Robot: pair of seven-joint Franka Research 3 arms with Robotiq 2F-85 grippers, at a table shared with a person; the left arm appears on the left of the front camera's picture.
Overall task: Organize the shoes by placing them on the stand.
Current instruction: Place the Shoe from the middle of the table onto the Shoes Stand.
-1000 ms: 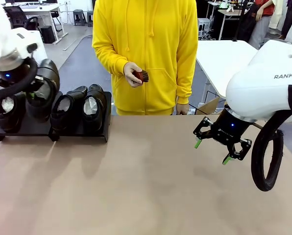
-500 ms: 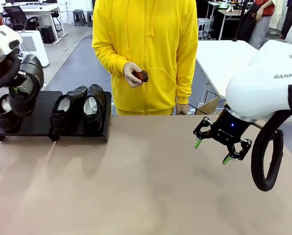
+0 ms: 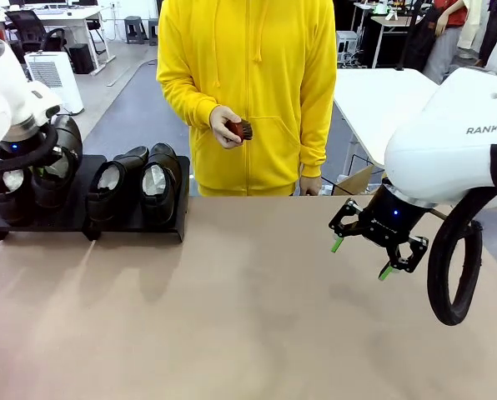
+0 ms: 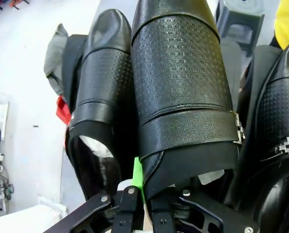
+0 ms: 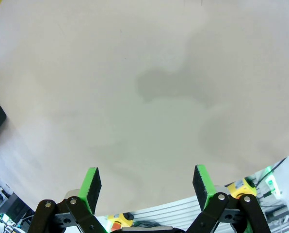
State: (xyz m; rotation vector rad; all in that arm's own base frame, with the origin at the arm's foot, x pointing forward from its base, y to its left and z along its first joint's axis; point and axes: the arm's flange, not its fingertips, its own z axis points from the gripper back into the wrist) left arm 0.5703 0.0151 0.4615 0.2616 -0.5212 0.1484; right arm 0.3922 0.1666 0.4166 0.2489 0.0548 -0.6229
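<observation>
Your left claw (image 4: 135, 194) grips a glossy black leather shoe (image 3: 55, 171) over the low matte-black stand (image 3: 136, 218); your right claw (image 3: 361, 257) hangs wide above the tan table (image 3: 248, 317).

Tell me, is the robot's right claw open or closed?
Open. The right claw hangs over the bare table, its green pads wide apart with nothing between them.

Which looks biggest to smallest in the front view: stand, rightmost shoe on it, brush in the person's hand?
1. Stand, widest by far.
2. Rightmost shoe.
3. Brush, smallest; it sits farther from the camera, so it may look a little smaller than it is.
</observation>
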